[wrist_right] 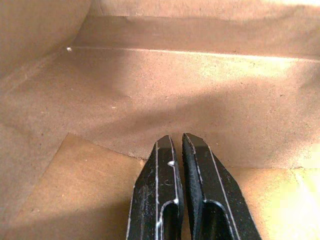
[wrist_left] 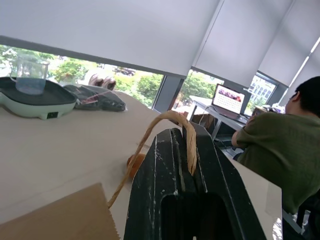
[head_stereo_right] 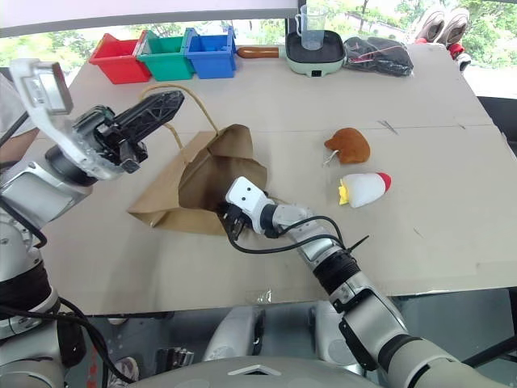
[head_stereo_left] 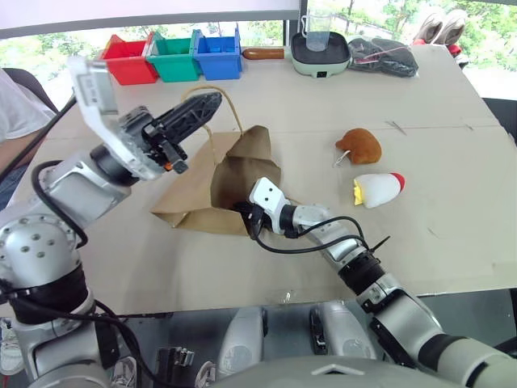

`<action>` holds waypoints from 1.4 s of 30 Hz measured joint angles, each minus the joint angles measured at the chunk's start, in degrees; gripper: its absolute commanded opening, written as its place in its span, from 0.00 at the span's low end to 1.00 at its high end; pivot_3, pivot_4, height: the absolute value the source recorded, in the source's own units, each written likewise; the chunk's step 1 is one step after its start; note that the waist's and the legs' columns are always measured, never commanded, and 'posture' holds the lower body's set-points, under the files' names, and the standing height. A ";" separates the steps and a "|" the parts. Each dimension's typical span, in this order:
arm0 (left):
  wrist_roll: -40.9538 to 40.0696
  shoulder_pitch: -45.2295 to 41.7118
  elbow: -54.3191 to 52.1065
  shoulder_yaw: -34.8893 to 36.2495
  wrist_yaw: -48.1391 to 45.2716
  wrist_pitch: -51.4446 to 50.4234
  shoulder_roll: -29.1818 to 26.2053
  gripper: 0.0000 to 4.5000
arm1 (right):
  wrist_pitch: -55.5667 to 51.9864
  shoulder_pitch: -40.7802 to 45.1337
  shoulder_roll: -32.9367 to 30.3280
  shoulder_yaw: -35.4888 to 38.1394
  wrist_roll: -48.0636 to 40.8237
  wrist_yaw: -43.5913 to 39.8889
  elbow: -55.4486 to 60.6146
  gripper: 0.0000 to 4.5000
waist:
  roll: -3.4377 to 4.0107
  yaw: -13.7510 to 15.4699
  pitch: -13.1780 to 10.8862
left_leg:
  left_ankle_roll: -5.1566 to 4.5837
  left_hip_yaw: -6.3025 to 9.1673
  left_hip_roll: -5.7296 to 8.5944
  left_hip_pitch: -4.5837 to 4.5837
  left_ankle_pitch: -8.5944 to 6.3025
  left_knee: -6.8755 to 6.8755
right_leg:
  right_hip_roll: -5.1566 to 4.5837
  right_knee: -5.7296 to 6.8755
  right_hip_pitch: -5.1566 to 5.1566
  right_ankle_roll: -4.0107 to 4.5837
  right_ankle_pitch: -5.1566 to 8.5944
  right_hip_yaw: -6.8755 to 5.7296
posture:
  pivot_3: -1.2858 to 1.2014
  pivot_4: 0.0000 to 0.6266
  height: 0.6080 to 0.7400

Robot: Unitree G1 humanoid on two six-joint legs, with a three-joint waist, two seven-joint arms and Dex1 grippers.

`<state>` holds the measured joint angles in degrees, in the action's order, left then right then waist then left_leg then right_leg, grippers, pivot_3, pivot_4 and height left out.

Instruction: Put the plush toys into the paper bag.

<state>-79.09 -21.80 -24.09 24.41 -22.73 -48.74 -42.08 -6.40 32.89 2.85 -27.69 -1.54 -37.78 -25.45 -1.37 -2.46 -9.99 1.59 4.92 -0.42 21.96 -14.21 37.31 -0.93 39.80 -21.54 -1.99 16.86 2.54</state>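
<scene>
2 plush toys (head_stereo_left: pixel 360 145) (head_stereo_left: pixel 378 190), 1 paper bag (head_stereo_left: pixel 242 174), 3 bins (head_stereo_left: pixel 174 56).

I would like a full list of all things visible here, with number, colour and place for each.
paper bag: one, brown, table middle, mouth lifted open
handle: one, tan, pinched in left tool
plush toys: two, brown and white, on table, right of bag
bins: three, red, green, blue, far left edge
pan: one, pale green, far edge, clear jug on it
dark bundle: one, beside pan
persons: two, one green shirt, seated beyond table, one white shirt, at left table edge
left tool: black, shut
right tool: black, shut, inside bag
</scene>
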 measured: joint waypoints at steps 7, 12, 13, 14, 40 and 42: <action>-2.82 5.16 -0.21 1.58 -0.39 -0.16 -1.35 0.00 | -3.55 -0.54 -0.37 -0.89 3.55 1.45 3.79 0.01 | 0.02 -0.02 -0.01 | 0.01 0.00 -0.01 0.02 0.00 -0.11 | -0.01 -0.02 -0.07 0.02 0.01 0.02 | 0.52 0.24 1.00; 4.17 8.65 -0.13 -0.78 -5.53 1.07 -1.37 0.00 | -9.76 -1.18 -2.51 3.24 0.24 -0.08 10.03 0.30 | 0.09 0.77 -0.10 | 0.03 0.12 0.00 0.22 0.01 -0.08 | -0.06 -0.13 -0.12 0.02 0.01 -0.09 | 0.52 0.24 1.00; 4.76 8.39 0.02 -1.04 -5.94 1.41 -1.12 0.00 | -11.20 -1.34 -3.52 4.29 -0.66 -0.71 12.62 0.40 | 0.07 0.76 -0.09 | 0.03 0.10 0.01 0.23 0.01 -0.08 | -0.07 -0.14 -0.11 0.02 0.01 -0.07 | 0.52 0.24 1.00; 5.03 7.66 0.13 -1.65 -6.27 1.60 -0.89 0.00 | -12.64 -2.03 -4.75 5.05 -1.38 -1.23 16.08 0.52 | 0.08 0.78 -0.09 | 0.03 0.11 0.02 0.25 0.01 -0.08 | -0.08 -0.18 -0.11 0.02 0.01 -0.08 | 0.52 0.24 1.00; 13.84 2.82 2.22 -7.86 -9.92 5.88 6.86 0.00 | -47.81 -21.98 -25.26 31.54 -6.67 21.33 49.90 0.59 | 0.14 0.36 -0.13 | 0.01 -0.05 0.02 0.68 0.01 -0.23 | -0.02 -0.77 -0.23 -0.01 0.00 -0.21 | 0.52 0.24 1.00; 13.82 2.28 2.22 -8.04 -9.93 5.84 6.87 0.00 | -46.03 -22.89 -26.48 30.41 -5.60 21.33 49.79 0.39 | 0.11 0.37 -0.10 | 0.01 -0.03 0.01 0.67 0.01 -0.22 | -0.02 -0.82 -0.17 -0.01 0.00 -0.22 | 0.52 0.24 1.00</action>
<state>-65.26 -19.52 -21.87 16.37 -32.66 -42.90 -35.21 -52.43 10.01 -23.62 2.71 -7.15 -16.45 24.34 -1.26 -2.09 -10.10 1.60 4.89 -0.41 22.63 -14.20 37.09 -0.95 38.98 -21.72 -2.00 16.86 2.32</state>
